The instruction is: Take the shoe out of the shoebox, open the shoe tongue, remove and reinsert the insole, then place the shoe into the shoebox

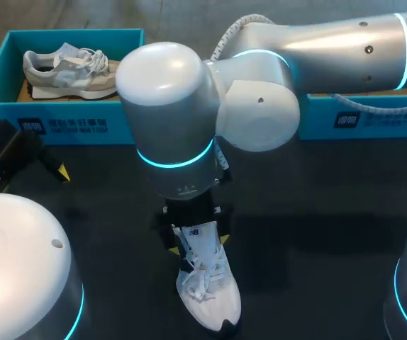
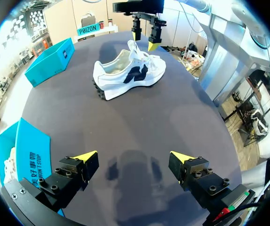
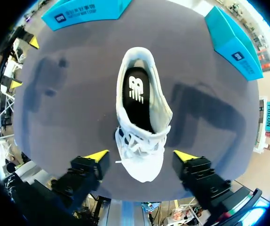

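White mesh lace-up sneaker, black insole inside, on dark matte table. My right claw gapes wide above it, empty; left claw likewise.

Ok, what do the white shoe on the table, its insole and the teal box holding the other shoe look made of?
White shoe: seemingly matte mesh or knit fabric, with woven laces. Insole: black, matte, probably fabric-topped foam; the look leaves that open. Teal box: likely cardboard, smooth printed finish, with crisp folded edges.

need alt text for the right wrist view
A white shoe with a black insole stands on the dark table under the open right pincer. One teal shoebox and a second shoebox sit at its far edges.
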Available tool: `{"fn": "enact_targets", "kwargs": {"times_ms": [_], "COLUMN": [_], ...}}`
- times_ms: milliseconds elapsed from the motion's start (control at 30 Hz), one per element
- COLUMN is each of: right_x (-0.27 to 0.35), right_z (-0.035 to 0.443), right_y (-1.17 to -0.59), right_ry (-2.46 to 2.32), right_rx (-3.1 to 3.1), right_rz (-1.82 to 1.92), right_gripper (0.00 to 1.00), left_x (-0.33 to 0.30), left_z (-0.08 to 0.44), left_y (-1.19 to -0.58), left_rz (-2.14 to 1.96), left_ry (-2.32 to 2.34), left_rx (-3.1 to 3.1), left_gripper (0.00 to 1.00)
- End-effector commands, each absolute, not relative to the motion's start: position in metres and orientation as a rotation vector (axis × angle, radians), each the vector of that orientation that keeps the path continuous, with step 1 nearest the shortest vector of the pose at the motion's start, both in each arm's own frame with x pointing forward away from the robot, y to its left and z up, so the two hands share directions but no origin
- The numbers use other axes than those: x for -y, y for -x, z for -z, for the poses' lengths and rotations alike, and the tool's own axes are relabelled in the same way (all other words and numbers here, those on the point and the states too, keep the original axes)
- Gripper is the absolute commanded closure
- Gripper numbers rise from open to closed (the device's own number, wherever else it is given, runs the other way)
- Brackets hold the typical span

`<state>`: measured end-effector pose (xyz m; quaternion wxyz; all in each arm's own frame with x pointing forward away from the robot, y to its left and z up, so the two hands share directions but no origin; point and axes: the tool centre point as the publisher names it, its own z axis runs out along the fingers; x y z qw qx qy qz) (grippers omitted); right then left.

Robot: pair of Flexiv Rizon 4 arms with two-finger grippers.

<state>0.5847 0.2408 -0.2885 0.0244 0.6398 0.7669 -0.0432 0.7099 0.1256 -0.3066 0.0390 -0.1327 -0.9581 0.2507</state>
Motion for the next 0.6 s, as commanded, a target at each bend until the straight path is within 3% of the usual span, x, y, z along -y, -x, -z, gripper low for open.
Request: {"fn": "enact_targets", "kwargs": {"times_ms": [33, 600], "right_x": [-0.248, -0.234], "right_z": [0.288, 0.298], "right_y": [-0.579, -0.577], "right_ry": [-1.991, -2.04], "right_rx": [-2.342, -2.316], "right_rz": [0.144, 0.156], "right_gripper": [0.62, 0.74], "left_x": [-0.126, -0.126], "left_z": [0.306, 0.306], "left_y": [-0.709, -0.709], "left_rz": [-0.765, -0.765], "left_ry": [0.407, 0.407], "left_rx": [2.939, 2.939], "left_gripper": [0.0, 0.0]}}
